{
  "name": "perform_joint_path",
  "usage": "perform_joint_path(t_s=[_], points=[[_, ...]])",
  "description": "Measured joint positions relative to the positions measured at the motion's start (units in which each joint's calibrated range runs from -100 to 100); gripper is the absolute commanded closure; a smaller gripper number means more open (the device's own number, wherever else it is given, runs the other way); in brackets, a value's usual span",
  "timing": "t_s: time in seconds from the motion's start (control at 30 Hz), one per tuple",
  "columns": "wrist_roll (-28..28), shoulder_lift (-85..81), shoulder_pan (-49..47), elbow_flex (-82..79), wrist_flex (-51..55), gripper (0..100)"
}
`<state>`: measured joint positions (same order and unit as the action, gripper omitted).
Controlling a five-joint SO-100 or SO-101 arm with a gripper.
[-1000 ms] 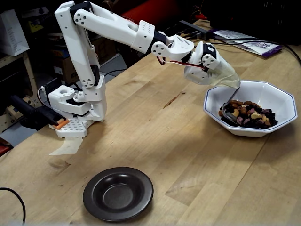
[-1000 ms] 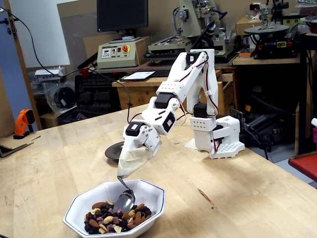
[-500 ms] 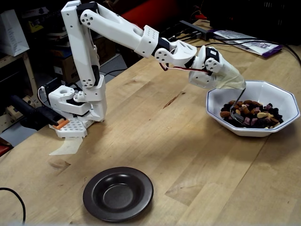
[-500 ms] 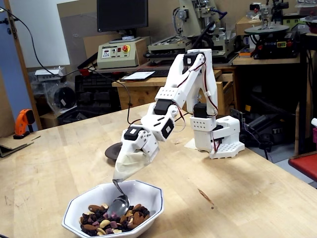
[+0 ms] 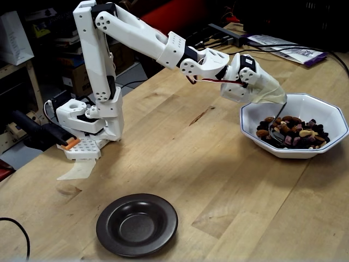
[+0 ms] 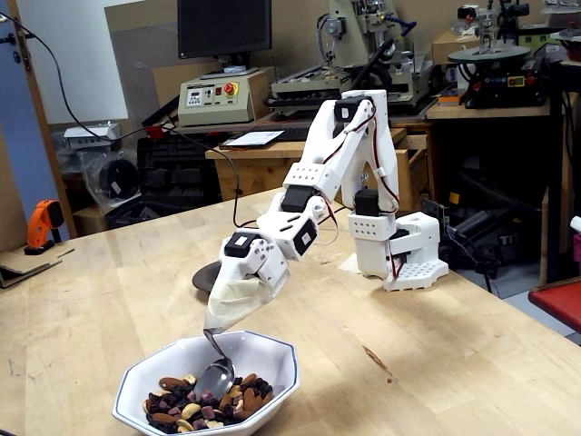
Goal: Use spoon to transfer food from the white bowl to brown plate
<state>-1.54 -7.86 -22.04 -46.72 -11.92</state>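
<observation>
Can't see my gripper [image 6: 221, 320] jaws, cloth cover hides them. Brown plate [image 6: 206, 275] mostly behind arm. White bowl [image 6: 136, 409] bottom cropped.

Shiny metal spoon [image 6: 215, 377], glossy ceramic white bowl [image 5: 327, 112], glossy brown plate [image 5: 108, 218], wooden table [image 5: 180, 158].

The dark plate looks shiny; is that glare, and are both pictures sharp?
In a fixed view the brown plate shows soft pale sheen along its rim, no harsh glare; in another fixed view only its edge peeks behind the arm. Both are fairly sharp, evenly lit, slightly grainy.
</observation>
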Motion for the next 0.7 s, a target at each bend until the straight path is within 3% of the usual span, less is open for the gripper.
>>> perform_joint_path(t_s=[0.7], points=[[-0.1, 0.1, 0.1, -0.1, -7.4, 96]])
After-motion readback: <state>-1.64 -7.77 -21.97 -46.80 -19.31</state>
